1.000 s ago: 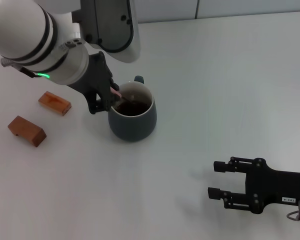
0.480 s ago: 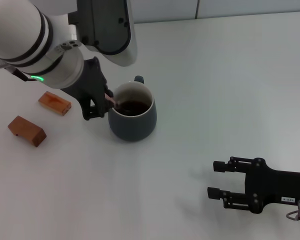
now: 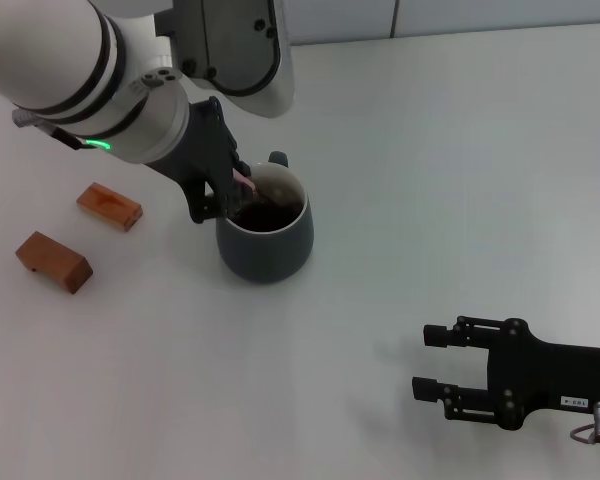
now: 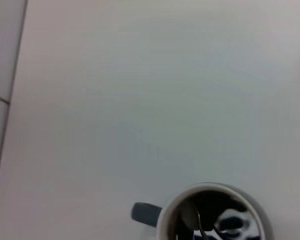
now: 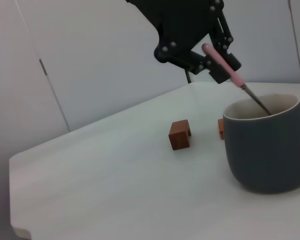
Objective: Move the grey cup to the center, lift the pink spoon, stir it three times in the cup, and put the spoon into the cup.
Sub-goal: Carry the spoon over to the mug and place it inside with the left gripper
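- Grey cup (image 3: 266, 232) sits where it did half a second ago, near the middle of the white table (image 3: 460, 170), its small loop handle pointing away from me and dark brown liquid inside.
- Against the earlier frame, I see my left arm has barely moved: the left gripper (image 3: 232, 190) still hangs right over the near-left rim, as it did before.
- The pink spoon (image 3: 245, 182) has stayed with it and still leans steeply into the cup, pink handle up, metal end down in the liquid.
- From the right wrist camera I read the left gripper (image 5: 217, 59) as pinched on the pink handle of the spoon (image 5: 229, 73), with the silver neck passing down behind the cup's (image 5: 267, 145) rim.
- The left wrist camera sees mostly white table, with the cup (image 4: 210, 212) partly in view at the bottom edge, and the spoon's bowl (image 4: 190, 216) shows against the cream inner wall.
- My right gripper (image 3: 432, 360) is parked low on the table, well apart from the cup, fingers spread with nothing between them, unmoved.
- Count: one cup, one spoon, two wooden blocks (image 3: 53, 261) (image 3: 109, 206) lying to the cup's left.
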Action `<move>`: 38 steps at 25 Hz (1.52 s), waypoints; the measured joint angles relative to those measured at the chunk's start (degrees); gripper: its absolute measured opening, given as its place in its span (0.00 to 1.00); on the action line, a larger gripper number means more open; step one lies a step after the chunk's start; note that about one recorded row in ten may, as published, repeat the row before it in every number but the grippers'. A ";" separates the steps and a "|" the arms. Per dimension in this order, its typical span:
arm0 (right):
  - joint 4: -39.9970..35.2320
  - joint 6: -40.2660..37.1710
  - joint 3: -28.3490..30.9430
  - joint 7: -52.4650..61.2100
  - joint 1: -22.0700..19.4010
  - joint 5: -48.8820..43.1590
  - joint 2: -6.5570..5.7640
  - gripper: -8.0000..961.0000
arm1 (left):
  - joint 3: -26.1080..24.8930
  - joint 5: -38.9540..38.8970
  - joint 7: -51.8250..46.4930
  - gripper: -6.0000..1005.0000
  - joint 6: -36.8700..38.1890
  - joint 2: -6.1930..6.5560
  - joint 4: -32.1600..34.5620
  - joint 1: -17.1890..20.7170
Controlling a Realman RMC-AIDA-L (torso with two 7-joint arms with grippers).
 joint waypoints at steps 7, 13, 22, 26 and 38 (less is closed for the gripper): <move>-0.01 -0.19 0.00 0.03 -0.02 0.00 -0.01 0.74 | -0.17 2.80 -0.36 0.18 0.61 0.00 -0.14 -0.15; -0.01 -0.22 0.00 0.06 -0.11 0.00 -0.01 0.74 | -0.50 3.16 -0.55 0.18 2.13 0.00 0.02 -0.38; 0.07 -0.23 0.00 0.06 -0.26 0.00 -0.01 0.74 | 0.48 -1.50 -0.55 0.18 4.66 0.00 1.91 -0.90; 0.08 -0.23 0.00 0.06 -0.24 0.00 -0.01 0.74 | 1.56 -0.87 -0.81 0.19 1.82 0.00 0.80 -0.91; 0.09 -0.32 0.00 0.75 0.08 0.00 0.00 0.74 | 0.00 3.70 -1.93 0.19 4.95 0.00 0.59 -1.08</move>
